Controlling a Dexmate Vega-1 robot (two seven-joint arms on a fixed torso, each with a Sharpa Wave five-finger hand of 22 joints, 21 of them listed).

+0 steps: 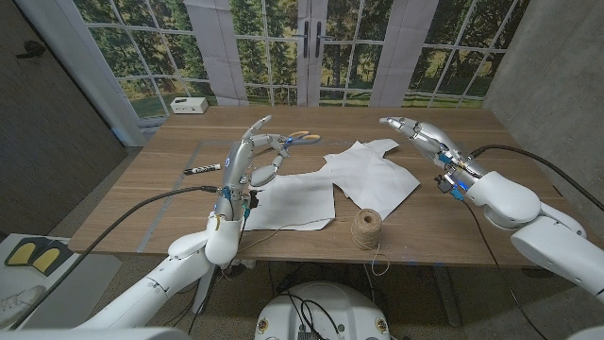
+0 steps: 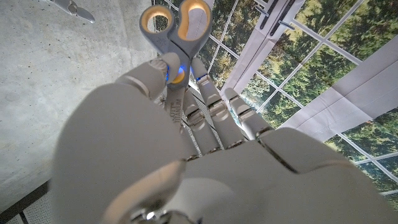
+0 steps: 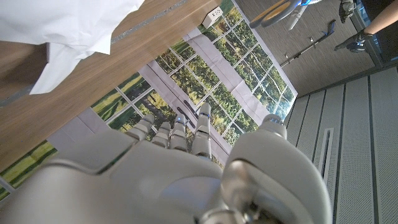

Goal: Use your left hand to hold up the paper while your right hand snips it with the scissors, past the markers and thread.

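Scissors (image 1: 298, 140) pinched in left hand (image 1: 247, 161), raised above bench (image 1: 453, 227), loops outward, presumably for transfer to right hand (image 1: 420, 134), which hovers with fingers released and extended. Paper (image 1: 373, 175) flat on bench between marker (image 1: 201, 169) and thread (image 1: 366, 227). Left wrist view: grip just below the loops, unclear from head view. Right wrist view: nothing held.

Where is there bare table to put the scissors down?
Bare wood lies right of the white paper, below the right robot hand, and along the far edge between the white box and the scissors. It is crowded around the left robot hand: marker, paper and twine ball.
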